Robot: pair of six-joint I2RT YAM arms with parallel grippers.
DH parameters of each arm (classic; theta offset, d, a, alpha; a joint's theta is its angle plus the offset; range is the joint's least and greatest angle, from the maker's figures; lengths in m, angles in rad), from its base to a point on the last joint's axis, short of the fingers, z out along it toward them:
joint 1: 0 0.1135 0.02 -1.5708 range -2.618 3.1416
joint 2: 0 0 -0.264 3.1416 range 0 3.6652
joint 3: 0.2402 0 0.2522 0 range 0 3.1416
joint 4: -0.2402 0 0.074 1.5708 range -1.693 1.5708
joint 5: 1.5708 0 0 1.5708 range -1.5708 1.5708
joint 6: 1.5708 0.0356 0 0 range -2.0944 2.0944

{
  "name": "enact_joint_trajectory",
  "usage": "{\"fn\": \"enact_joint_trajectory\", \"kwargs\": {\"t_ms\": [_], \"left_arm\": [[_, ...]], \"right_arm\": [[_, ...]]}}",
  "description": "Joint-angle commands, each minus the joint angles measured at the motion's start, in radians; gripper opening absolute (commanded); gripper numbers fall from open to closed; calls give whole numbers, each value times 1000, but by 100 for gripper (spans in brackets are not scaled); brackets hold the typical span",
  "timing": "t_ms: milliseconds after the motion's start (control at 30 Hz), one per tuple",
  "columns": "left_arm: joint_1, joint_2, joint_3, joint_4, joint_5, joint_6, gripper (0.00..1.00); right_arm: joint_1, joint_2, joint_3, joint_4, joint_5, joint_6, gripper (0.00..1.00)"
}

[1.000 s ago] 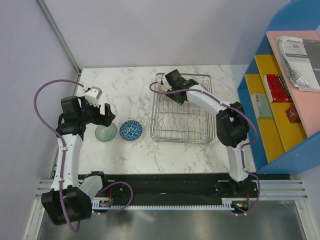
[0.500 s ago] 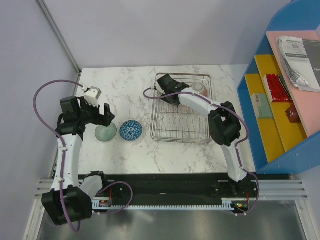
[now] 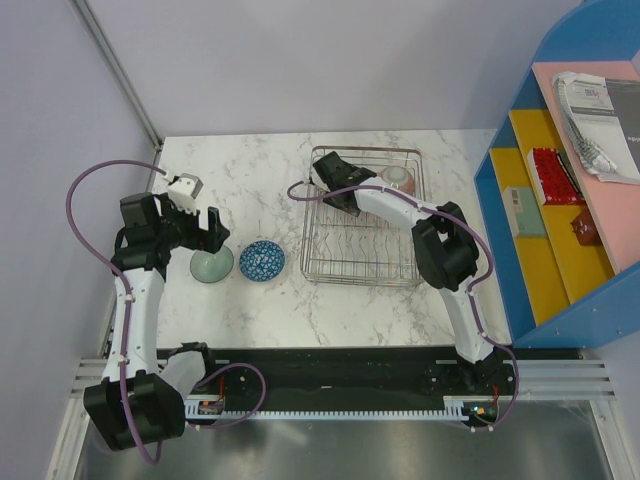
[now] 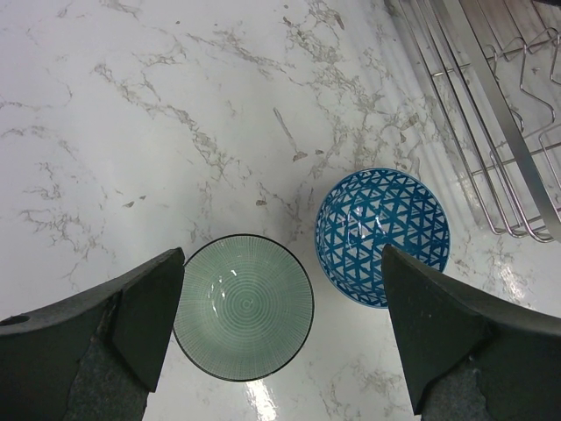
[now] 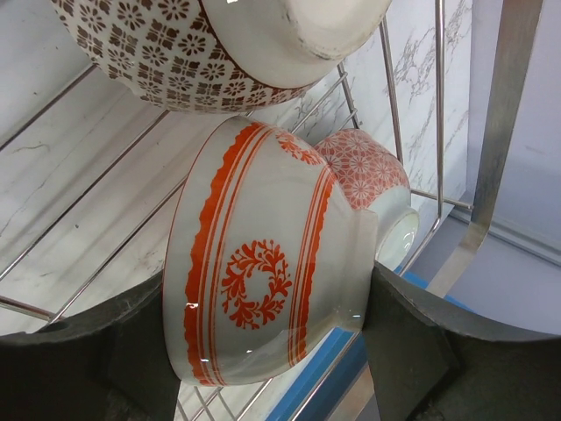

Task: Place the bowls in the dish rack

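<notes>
The dish rack (image 3: 365,262) stands at centre right. My right gripper (image 3: 350,186) is at its far left end, shut on a white bowl with orange-red bands (image 5: 263,289) held on its side over the wires. Two more bowls lie in the rack: a brown-patterned one (image 5: 166,53) and a pink floral one (image 5: 368,171), which also shows from above (image 3: 398,178). My left gripper (image 4: 282,254) is open and empty, hovering above a pale green ringed bowl (image 4: 244,305) and a blue triangle-patterned bowl (image 4: 383,237), both upright on the table left of the rack (image 4: 491,132).
A blue shelf unit (image 3: 560,200) with small items stands right of the rack. The marble table (image 3: 250,170) has walls behind and on the left. The green bowl (image 3: 212,265) and blue bowl (image 3: 262,261) sit side by side.
My right gripper has shifted left along the rack's far end, uncovering a bowl at the rack's far right corner. The left arm and the two table bowls have not moved.
</notes>
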Motion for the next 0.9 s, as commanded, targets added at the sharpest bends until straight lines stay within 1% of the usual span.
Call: {"fn": "enact_joint_trajectory", "kwargs": {"t_ms": [0,33,133,200,233,300,333,400,433,500,567,600,633,867], "left_arm": [[8,-14,-6,15,30,5,100],[8,-14,-6,17,28,5,100],[8,-14,-7,17,31,5,100],[8,-13,-7,15,30,5,100],[8,-16,-7,17,30,6,100],[10,-16,-9,17,31,5,100],[11,-16,-7,17,31,6,100],[8,-14,-7,15,28,5,100],[10,-14,-9,17,28,5,100],[11,-14,-7,15,28,5,100],[10,-18,-7,15,30,5,100],[11,-18,-7,15,30,5,100],[11,-16,-7,15,30,5,100],[11,-16,-9,15,28,6,100]], "right_arm": [[7,-9,7,12,55,-21,5],[7,-9,4,12,52,-21,6],[7,-8,-4,12,52,-21,13],[7,-8,-5,12,52,-23,22],[7,-6,-4,11,52,-23,34],[7,-5,-2,8,54,-23,48],[7,-6,-2,5,54,-21,58],[7,-5,-2,3,52,-18,69],[7,-6,-2,2,49,-16,76],[7,-5,-4,-3,43,-12,80],[7,-3,-5,-5,43,-7,89],[7,-3,-5,-8,40,-7,91],[7,-2,-5,-11,40,-7,98],[7,-2,15,-41,22,-3,98]]}}
